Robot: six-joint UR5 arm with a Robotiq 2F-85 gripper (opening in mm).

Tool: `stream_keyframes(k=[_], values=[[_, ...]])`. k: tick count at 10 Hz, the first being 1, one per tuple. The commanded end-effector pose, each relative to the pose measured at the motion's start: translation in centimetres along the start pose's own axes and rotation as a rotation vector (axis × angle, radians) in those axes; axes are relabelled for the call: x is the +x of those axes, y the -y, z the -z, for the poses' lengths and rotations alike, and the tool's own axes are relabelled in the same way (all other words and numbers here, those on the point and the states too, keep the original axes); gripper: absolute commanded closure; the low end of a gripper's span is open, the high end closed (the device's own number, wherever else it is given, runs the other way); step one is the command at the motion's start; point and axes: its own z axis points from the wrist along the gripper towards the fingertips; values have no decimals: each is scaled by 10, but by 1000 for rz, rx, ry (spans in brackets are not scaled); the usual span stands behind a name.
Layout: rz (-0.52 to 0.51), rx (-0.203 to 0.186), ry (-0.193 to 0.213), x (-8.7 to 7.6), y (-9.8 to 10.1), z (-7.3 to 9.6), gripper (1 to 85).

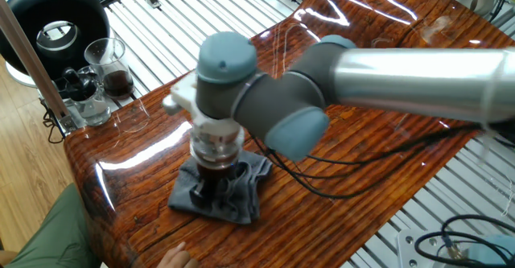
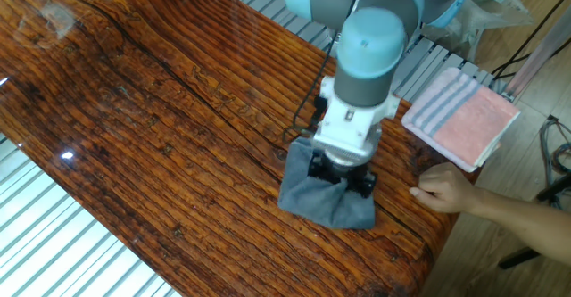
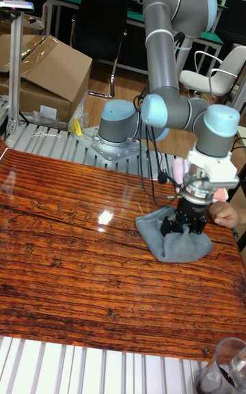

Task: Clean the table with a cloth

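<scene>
The gripper (image 2: 340, 174) points straight down and presses into the blue-grey cloth (image 2: 312, 196); its dark fingers (image 3: 167, 226) sink among the folds, yet whether they stand apart or pinch the fabric cannot be told from any of the three views. The cloth lies bunched and flattened on the table (image 2: 152, 127), spreading out around the gripper on all sides; in the tall fixed view (image 3: 172, 241) it bulges toward the near edge of the tabletop, and in one fixed view (image 1: 216, 194) a wrinkled corner lifts beside the wrist. Above the gripper sits a silver and white wrist collar (image 1: 216, 142), then the grey joint with its pale blue cap (image 1: 228, 59); black cables (image 1: 354, 165) trail from the wrist across the wood. The cloth rests near one end of the glossy reddish-brown tabletop, close to its edge; a person's hand (image 2: 446, 190) rests on the table just beside the cloth, apart from it. Beyond that hand from the cloth, a folded pink towel with grey stripes (image 2: 461, 117) lies at the table's corner, partly over the slatted metal frame (image 2: 268, 3). On the other side of the cloth, off the tabletop, stand a glass beaker of dark liquid (image 1: 113, 65) and a black ring-shaped device (image 1: 50, 28).
</scene>
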Motion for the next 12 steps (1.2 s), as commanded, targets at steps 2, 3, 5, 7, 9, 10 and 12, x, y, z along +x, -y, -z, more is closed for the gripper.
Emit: stream_keyframes(k=[2, 3, 5, 7, 9, 10, 12], values=[[38, -3, -19, -31, 9, 5, 847], [33, 9, -23, -35, 3, 7, 847], [46, -9, -11, -46, -3, 6, 847], [110, -1, 2, -53, 13, 0, 847], [169, 38, 1, -53, 37, -3, 847], [204, 41, 3, -52, 54, -3, 847], [288, 84, -16, -43, 104, 5, 847]])
